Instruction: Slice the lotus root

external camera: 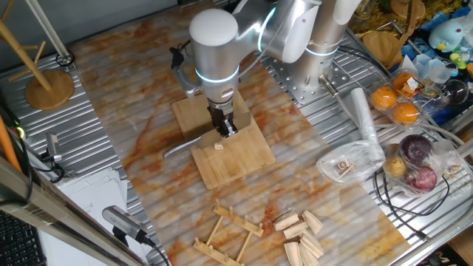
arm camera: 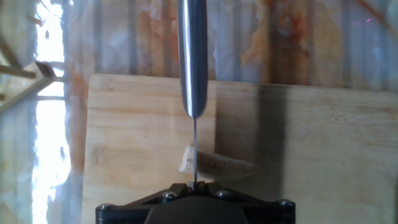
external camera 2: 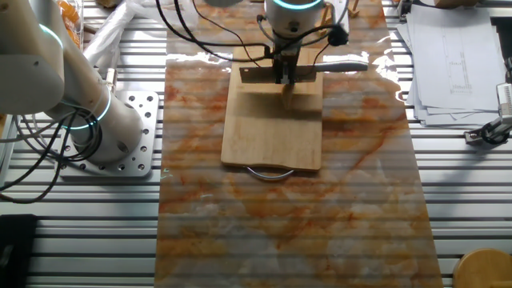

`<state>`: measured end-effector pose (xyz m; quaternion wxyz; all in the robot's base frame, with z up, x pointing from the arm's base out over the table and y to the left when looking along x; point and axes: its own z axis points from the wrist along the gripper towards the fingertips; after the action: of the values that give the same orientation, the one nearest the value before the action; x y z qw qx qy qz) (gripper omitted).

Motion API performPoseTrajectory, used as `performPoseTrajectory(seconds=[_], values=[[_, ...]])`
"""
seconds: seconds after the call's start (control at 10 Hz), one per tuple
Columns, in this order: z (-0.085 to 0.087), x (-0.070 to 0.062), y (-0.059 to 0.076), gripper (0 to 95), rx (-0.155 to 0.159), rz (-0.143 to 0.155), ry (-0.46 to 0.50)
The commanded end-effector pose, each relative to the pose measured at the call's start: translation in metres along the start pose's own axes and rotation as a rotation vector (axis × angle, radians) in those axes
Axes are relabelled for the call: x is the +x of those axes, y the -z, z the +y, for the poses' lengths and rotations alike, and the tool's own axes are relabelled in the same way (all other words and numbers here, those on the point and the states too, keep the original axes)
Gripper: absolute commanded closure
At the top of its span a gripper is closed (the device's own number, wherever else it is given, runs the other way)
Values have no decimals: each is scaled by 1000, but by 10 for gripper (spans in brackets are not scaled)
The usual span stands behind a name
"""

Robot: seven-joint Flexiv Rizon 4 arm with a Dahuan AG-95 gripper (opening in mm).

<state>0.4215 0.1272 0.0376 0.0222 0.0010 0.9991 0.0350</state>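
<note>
My gripper [external camera: 225, 131] is shut on a metal knife [external camera: 181, 145] and holds it level over the wooden board [external camera: 236, 166]. A small pale lotus root piece [external camera: 219, 146] lies on the board just below the fingers. In the hand view the knife [arm camera: 193, 62] is seen edge-on, and its thin edge runs down across the lotus root [arm camera: 214, 163] to the gripper [arm camera: 194, 184]. In the other fixed view the gripper [external camera 2: 286, 76] holds the knife [external camera 2: 258, 74] crosswise over the board's far end [external camera 2: 272, 136]; the lotus root is hard to make out there.
Pale wooden wedge blocks [external camera: 299, 229] and a wooden rack [external camera: 229, 233] lie near the front edge. Oranges [external camera: 395, 103], plastic bags [external camera: 347, 162] and cables crowd the right side. A wooden stand [external camera: 48, 85] is at the left. A second arm's base [external camera 2: 104, 128] stands beside the mat.
</note>
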Motion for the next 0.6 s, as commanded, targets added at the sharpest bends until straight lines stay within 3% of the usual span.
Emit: performPoseTrajectory(seconds=[0.1, 0.2, 0.3, 0.4, 0.6], values=[[-10, 5, -5, 950, 70, 37, 40], [-15, 7, -1, 950, -32, 13, 15], [-16, 7, 7, 950, -15, 19, 45], [-16, 7, 9, 950, -21, 22, 45], [-14, 5, 60, 950, -59, 97, 65]])
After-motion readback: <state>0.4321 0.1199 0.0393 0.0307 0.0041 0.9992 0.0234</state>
